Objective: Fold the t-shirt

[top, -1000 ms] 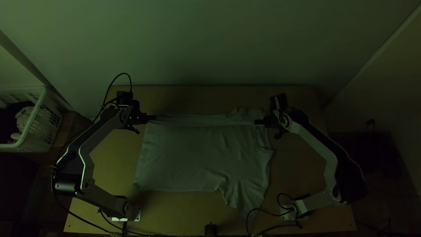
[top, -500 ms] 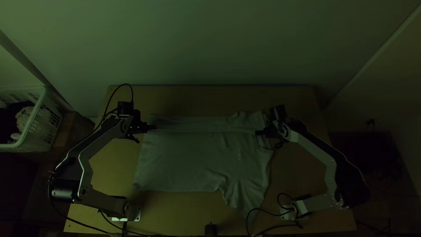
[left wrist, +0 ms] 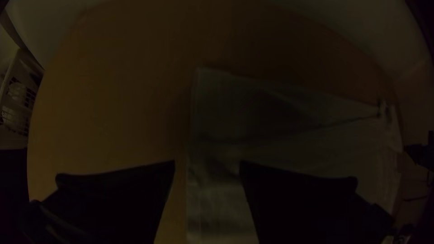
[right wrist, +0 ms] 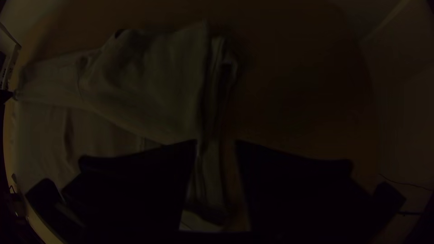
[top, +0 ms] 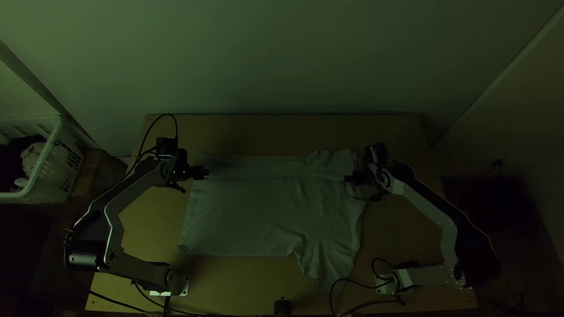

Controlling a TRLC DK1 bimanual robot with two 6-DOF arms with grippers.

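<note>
"Where's the t-shirt (top: 247, 211)?"
"On the table (top: 399, 235), far edge folded; basket (top: 66, 161) off to the left, cable (top: 359, 285) by 1 sleeve (top: 322, 264)."
"Grip?"
"Left gripper (top: 205, 172), right gripper (top: 348, 178): each released, hiding some cloth."

Top view: from high over the near edge, looking steeply down on the whole table (top: 247, 132) and t-shirt (top: 247, 217). Left and right wrist views: close above opposite ends of the t-shirt, whose far folded strip all three share.
</note>
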